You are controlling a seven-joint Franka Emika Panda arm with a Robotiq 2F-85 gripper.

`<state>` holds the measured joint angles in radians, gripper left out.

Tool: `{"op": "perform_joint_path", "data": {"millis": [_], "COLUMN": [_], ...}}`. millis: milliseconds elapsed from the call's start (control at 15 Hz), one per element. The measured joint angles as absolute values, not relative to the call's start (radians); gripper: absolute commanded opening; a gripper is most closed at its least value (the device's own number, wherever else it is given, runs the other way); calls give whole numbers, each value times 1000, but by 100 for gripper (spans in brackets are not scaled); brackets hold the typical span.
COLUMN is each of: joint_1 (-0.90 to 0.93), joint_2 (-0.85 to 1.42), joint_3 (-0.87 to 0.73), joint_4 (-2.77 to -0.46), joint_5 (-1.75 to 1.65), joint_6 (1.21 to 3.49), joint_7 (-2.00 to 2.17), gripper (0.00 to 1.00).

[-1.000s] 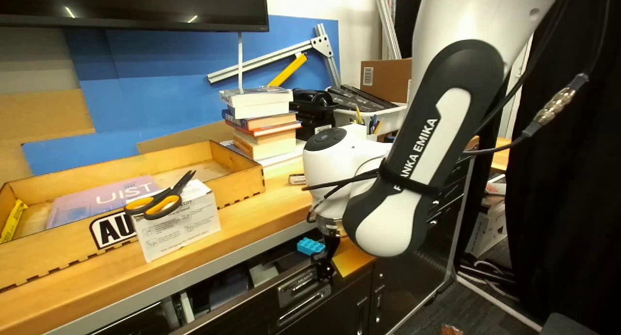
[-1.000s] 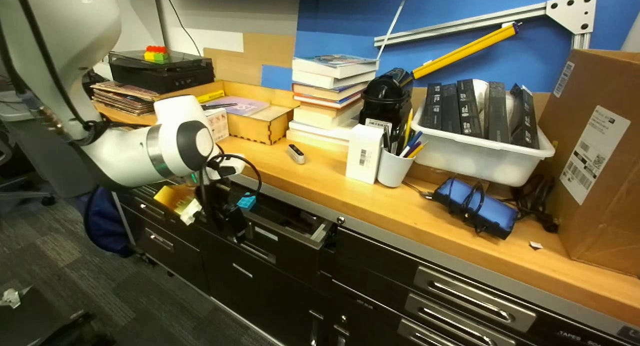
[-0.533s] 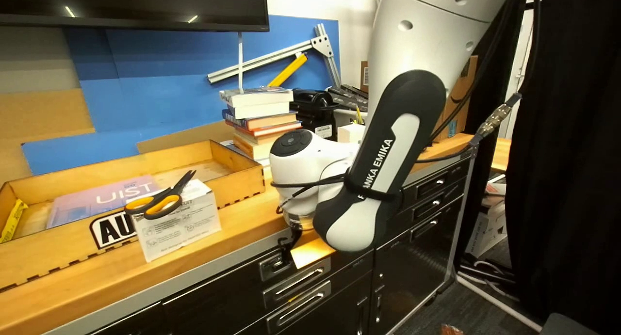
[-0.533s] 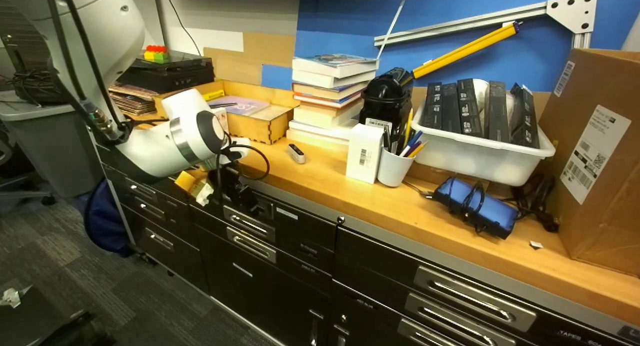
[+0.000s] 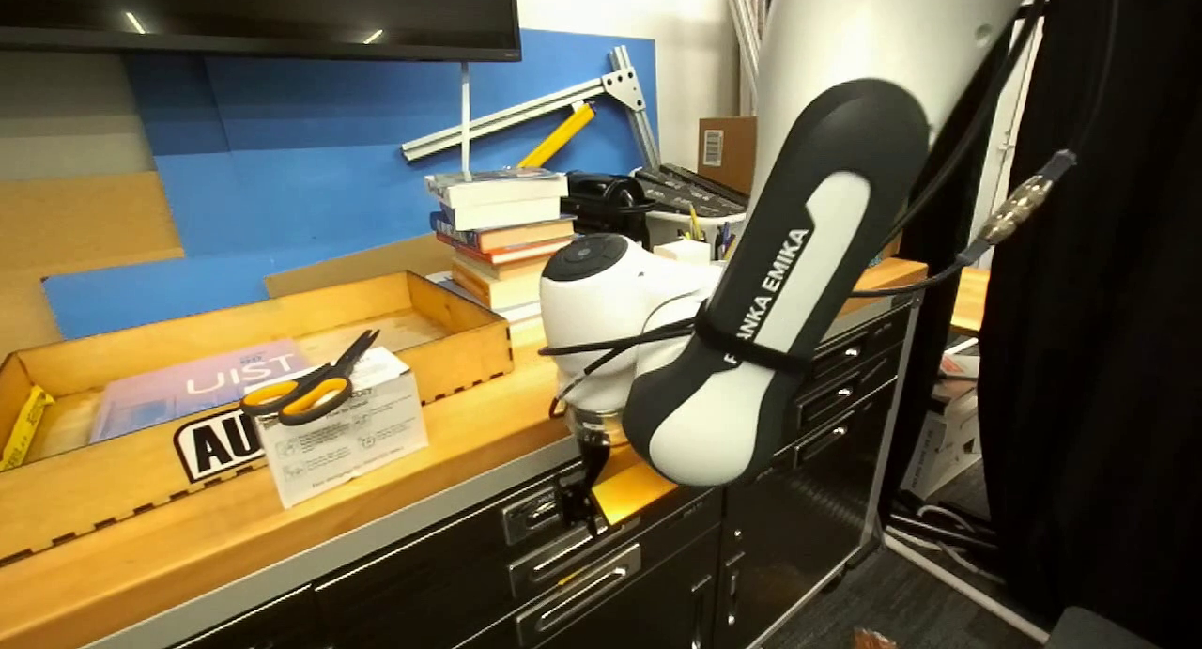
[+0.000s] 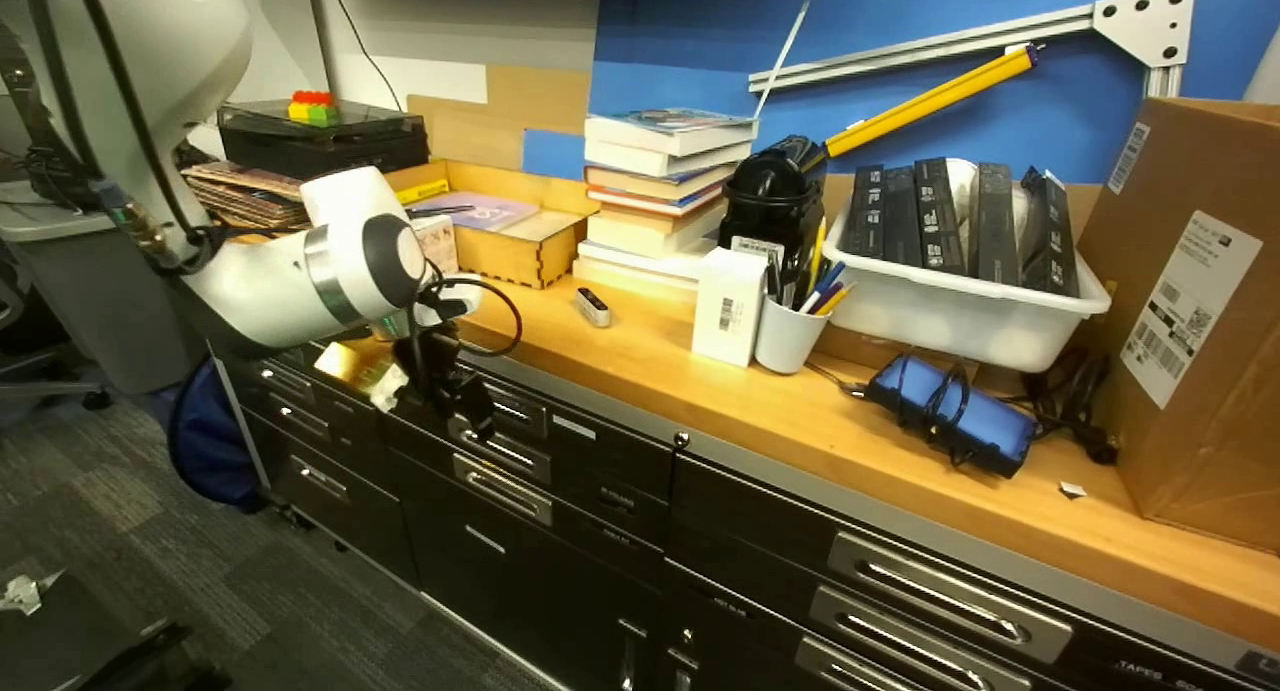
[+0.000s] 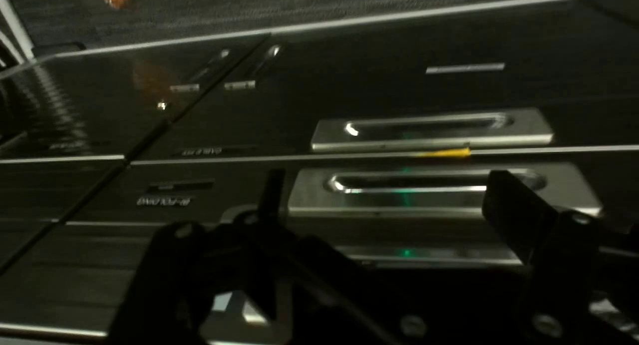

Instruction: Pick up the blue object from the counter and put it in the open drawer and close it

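Pincer (image 7: pixel 387 185) (jaws apart) in front of closed drawer (image 6: pixel 622 459).

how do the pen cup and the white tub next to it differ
Size: the pen cup is small and narrow, while the white tub is much wider.
Shape: the pen cup has round sides; the white tub is long and boxy.
Contents: the pen cup holds pens; the white tub holds black boxes.
Both are whitish and open-topped.
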<state>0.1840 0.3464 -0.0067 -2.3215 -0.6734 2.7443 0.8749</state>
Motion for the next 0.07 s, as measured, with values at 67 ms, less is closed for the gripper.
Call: {"op": "perform_joint_path", "data": {"millis": [67], "joint_1": [127], "joint_2": [304], "joint_3": [53], "joint_4": [-2366], "joint_5": [-638], "joint_6": [2731], "joint_7": [823], "gripper": [100]}}
